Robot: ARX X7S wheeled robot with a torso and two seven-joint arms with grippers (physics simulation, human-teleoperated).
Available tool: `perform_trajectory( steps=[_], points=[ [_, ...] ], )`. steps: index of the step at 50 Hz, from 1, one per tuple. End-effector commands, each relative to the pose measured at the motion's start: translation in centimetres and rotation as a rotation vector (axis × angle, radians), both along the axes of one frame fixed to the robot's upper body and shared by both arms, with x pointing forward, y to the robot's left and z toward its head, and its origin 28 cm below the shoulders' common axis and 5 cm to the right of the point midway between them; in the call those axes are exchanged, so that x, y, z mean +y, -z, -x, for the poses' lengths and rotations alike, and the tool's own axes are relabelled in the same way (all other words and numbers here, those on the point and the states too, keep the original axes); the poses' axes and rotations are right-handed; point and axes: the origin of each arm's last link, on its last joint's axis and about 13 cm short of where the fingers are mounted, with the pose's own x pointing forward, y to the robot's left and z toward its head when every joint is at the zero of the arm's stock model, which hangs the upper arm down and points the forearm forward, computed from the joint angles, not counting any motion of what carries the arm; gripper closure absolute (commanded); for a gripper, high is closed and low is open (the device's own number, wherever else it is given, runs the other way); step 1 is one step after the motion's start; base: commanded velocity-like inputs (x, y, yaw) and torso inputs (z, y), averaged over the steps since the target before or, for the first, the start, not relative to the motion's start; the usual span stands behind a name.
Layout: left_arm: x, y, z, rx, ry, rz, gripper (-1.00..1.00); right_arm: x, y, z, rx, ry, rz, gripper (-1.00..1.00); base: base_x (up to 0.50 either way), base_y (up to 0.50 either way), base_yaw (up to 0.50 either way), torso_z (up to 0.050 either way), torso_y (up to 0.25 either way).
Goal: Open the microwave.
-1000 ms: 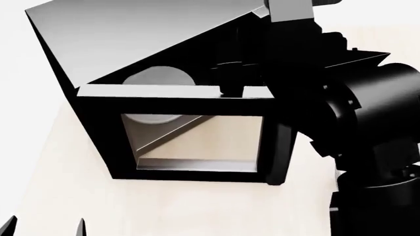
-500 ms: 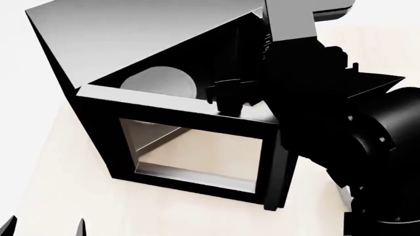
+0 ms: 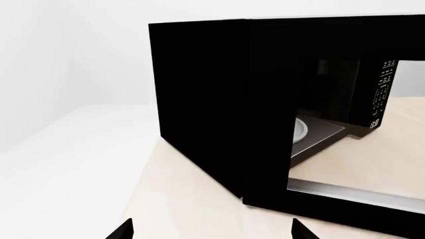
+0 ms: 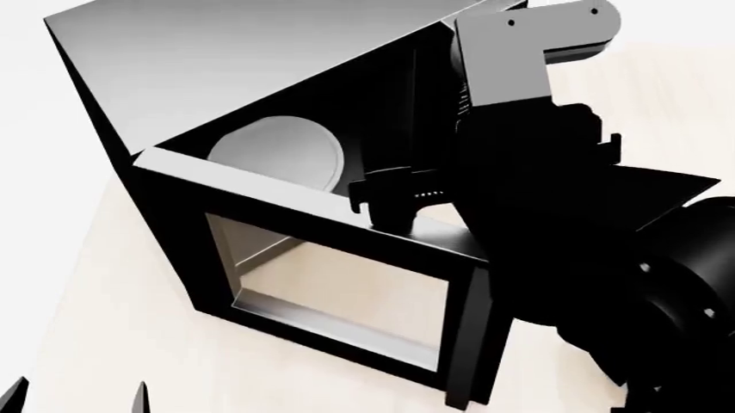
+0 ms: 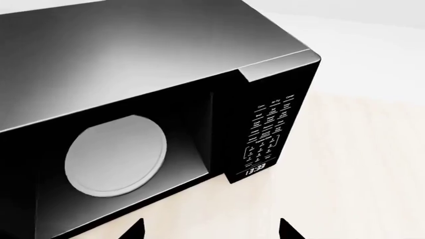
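Right arm [image 4: 574, 215] reaches from the right over the door's top edge; right gripper [image 4: 388, 200] at that edge, fingers' spread hard to tell. Left gripper [image 3: 212, 230] low, near side, tips spread, holding nothing. Microwave [image 5: 153, 64] sits on a pale table [image 4: 103, 327], door [image 4: 333, 284] swung wide, turntable [image 5: 116, 154] exposed. White surroundings.

The microwave [image 4: 230, 60] door [image 4: 333, 284] stands swung open, with the right tool [image 4: 391, 202] at its top edge.
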Motion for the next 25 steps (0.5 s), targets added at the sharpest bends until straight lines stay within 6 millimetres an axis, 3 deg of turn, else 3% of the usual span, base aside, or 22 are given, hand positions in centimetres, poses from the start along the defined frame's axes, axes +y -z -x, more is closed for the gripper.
perform_trajectory(
  steps=[1,25],
  points=[
    [0.0,-0.1,0.0,-0.002,0.0,0.0,-1.0,1.0,2.0,1.0,0.075,-0.103,-0.006,-1.0,0.0,0.0,0.0,0.0,0.0],
    [0.0,-0.2,0.0,-0.004,-0.001,0.002,-1.0,1.8,3.4,2.4,0.085,-0.163,-0.031,-1.0,0.0,0.0,0.0,-0.002,-0.004]
  ],
)
